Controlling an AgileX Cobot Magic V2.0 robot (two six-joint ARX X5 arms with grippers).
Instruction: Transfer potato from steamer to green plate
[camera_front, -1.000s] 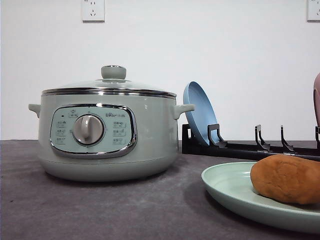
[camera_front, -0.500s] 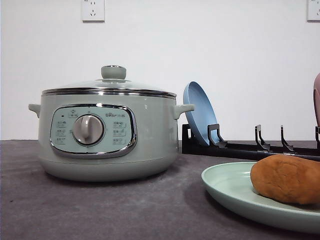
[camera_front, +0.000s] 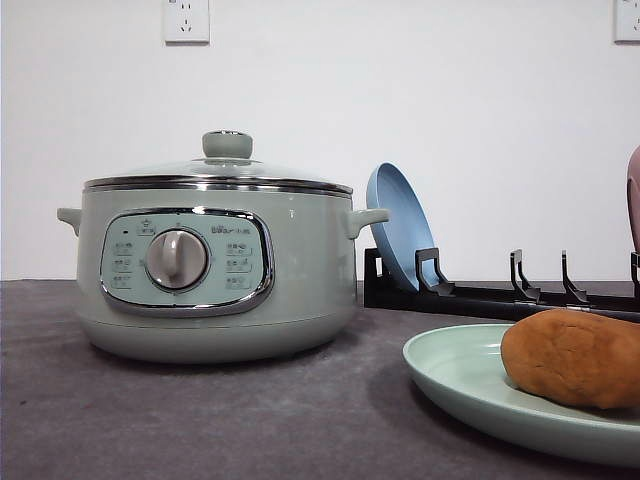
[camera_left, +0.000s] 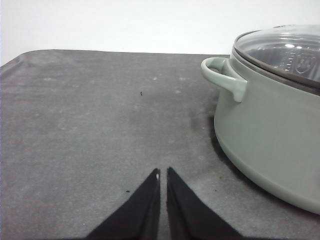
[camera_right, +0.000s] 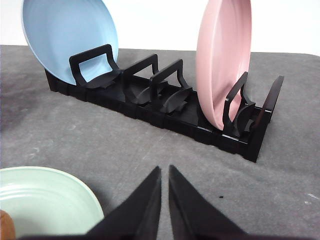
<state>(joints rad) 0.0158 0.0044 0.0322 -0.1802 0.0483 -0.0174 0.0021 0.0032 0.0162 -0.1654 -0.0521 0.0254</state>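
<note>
The orange-brown potato (camera_front: 573, 357) lies on the pale green plate (camera_front: 460, 372) at the front right of the table. A sliver of the potato (camera_right: 4, 222) and the plate (camera_right: 45, 200) also appear in the right wrist view. The sage-green steamer (camera_front: 215, 265) stands left of centre with its glass lid on. My left gripper (camera_left: 163, 172) is shut and empty, hovering over bare grey mat beside the steamer (camera_left: 272, 125). My right gripper (camera_right: 164, 170) is shut and empty, between the green plate and the black rack.
A black plate rack (camera_right: 165, 102) stands behind the green plate, holding a blue plate (camera_right: 67, 37) and a pink plate (camera_right: 222, 55) upright. The blue plate (camera_front: 398, 225) sits just right of the steamer's handle. Grey mat (camera_left: 90, 125) covers the table.
</note>
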